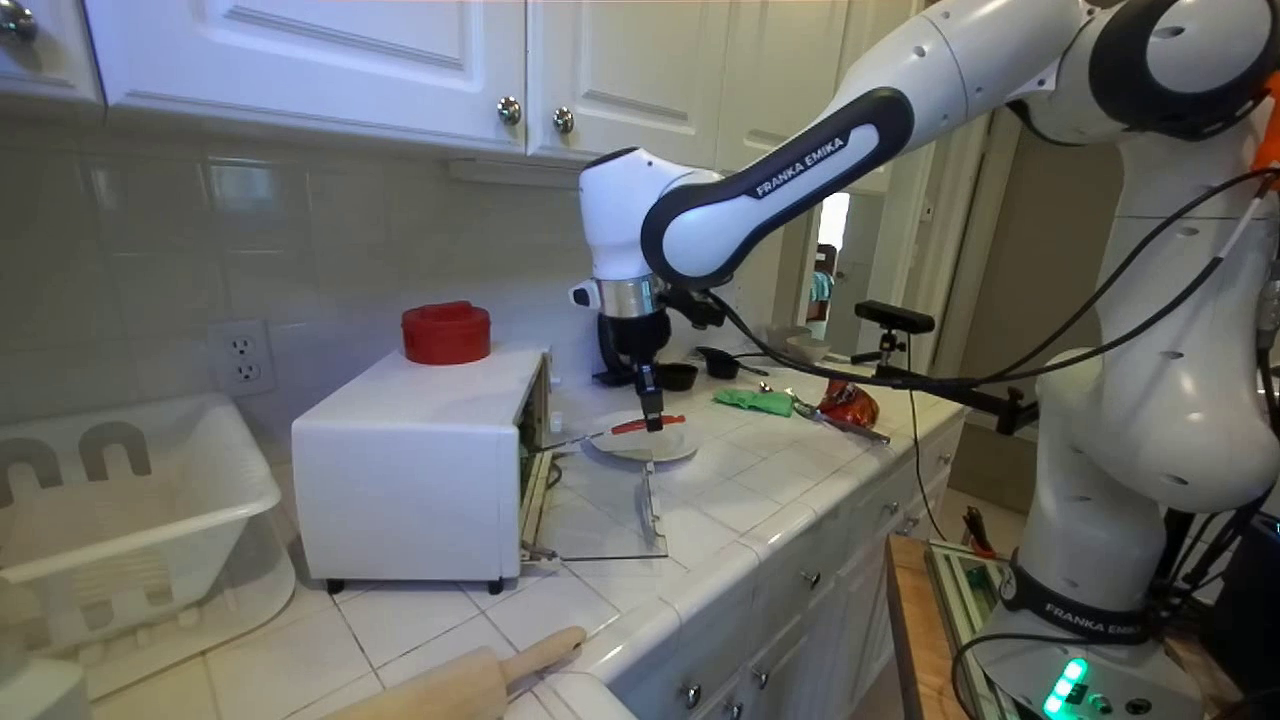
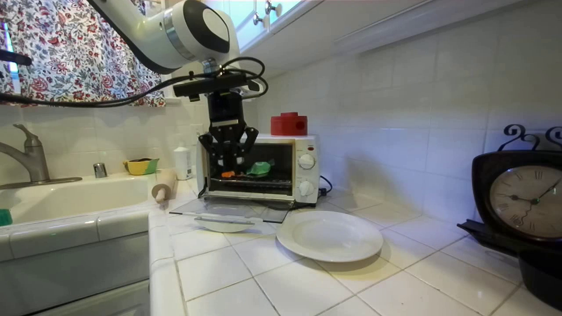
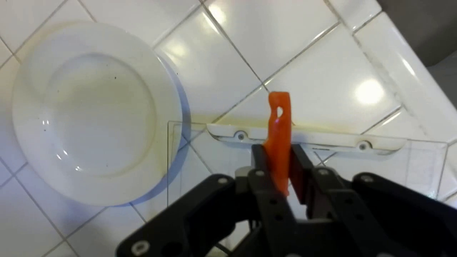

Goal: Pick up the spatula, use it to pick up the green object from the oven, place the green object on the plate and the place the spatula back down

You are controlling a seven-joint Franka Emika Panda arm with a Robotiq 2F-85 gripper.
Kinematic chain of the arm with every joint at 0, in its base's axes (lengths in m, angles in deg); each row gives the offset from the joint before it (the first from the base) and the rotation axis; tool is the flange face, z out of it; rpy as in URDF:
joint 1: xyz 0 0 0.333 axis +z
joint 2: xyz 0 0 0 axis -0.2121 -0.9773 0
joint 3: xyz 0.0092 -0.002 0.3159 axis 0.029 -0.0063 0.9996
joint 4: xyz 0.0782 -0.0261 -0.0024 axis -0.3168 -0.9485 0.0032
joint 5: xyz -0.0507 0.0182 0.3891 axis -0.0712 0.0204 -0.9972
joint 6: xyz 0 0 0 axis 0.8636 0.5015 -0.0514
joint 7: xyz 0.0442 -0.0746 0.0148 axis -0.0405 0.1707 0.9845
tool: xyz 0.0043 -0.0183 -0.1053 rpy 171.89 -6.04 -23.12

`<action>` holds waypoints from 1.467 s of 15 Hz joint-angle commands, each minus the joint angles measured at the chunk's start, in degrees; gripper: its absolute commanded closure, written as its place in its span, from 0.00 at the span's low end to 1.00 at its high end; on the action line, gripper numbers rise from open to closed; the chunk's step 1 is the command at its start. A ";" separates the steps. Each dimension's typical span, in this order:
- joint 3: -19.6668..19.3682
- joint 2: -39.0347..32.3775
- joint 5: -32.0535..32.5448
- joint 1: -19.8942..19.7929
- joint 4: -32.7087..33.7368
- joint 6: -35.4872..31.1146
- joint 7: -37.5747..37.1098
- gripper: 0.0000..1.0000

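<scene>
My gripper (image 3: 278, 153) pinches the spatula (image 3: 281, 123) by its orange end over the lowered door (image 3: 360, 166), long axis pointing into the oven (image 1: 410, 500). The green object (image 2: 259, 168) lies inside, ahead of the gripper, so I'd likely push along that axis; whether the spatula is under it, I can't tell. The plate (image 3: 100, 117) sits beside the door.

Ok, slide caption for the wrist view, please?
Gripper holding the orange-handled spatula above the open glass oven door, round white plate at frame left.
</scene>
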 commanded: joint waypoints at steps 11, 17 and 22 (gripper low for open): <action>-6.93 17.53 -3.64 -3.95 -17.59 -0.74 5.43 0.95; -11.89 19.23 -7.32 -6.76 -20.60 -1.88 5.71 0.95; -15.40 17.87 -9.08 -10.27 -19.09 -2.80 3.77 0.95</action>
